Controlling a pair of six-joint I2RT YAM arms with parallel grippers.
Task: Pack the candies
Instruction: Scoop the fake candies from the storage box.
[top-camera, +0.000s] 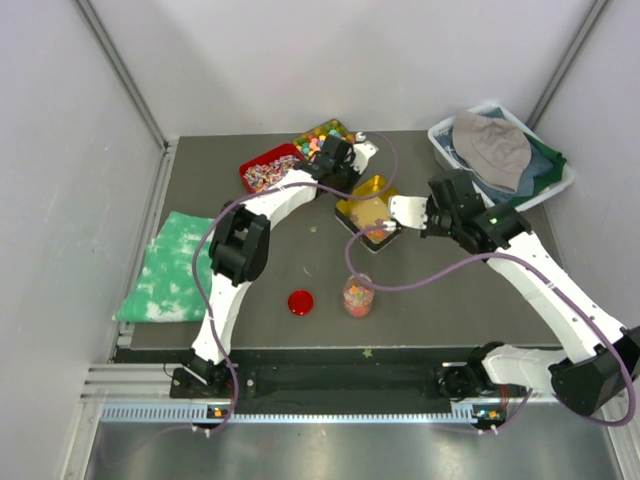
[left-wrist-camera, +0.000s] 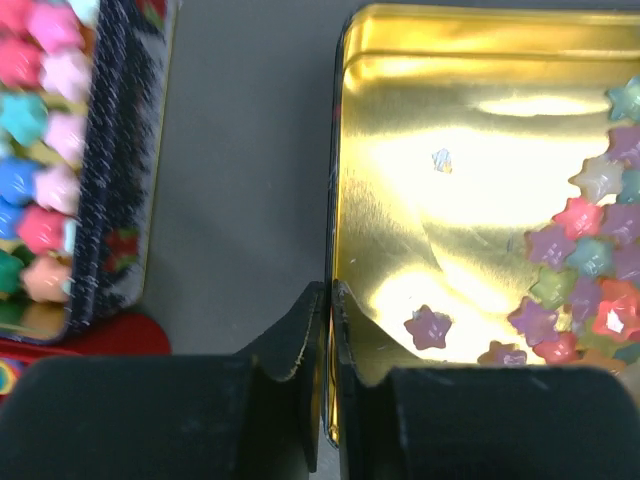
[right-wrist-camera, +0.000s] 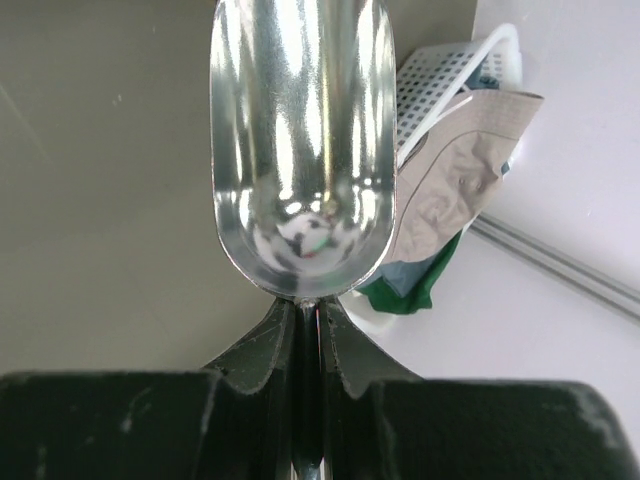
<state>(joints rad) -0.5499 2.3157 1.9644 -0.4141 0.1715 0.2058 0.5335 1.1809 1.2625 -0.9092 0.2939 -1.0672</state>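
Note:
The candies (left-wrist-camera: 580, 290) are small glossy star-shaped pieces heaped in one corner of a gold tin (left-wrist-camera: 470, 150), which lies mid-table (top-camera: 368, 205). My left gripper (left-wrist-camera: 330, 300) is shut on the tin's side wall, one finger inside and one outside; from above it (top-camera: 350, 183) sits at the tin's far edge. My right gripper (right-wrist-camera: 320, 310) is shut on the handle of a shiny metal scoop (right-wrist-camera: 300, 140), whose bowl is empty. From above, that gripper (top-camera: 398, 218) holds the scoop (top-camera: 383, 232) high over bare table, to the right of the tin. A small open jar (top-camera: 358, 296) holds some candies.
A red lid (top-camera: 300, 302) lies left of the jar. A dark tin of matte pastel sweets (left-wrist-camera: 40, 150) and a red tray of wrapped sweets (top-camera: 268, 168) stand at the back. A green cloth (top-camera: 170, 265) lies left; a white basket of cloths (top-camera: 500, 150) stands back right.

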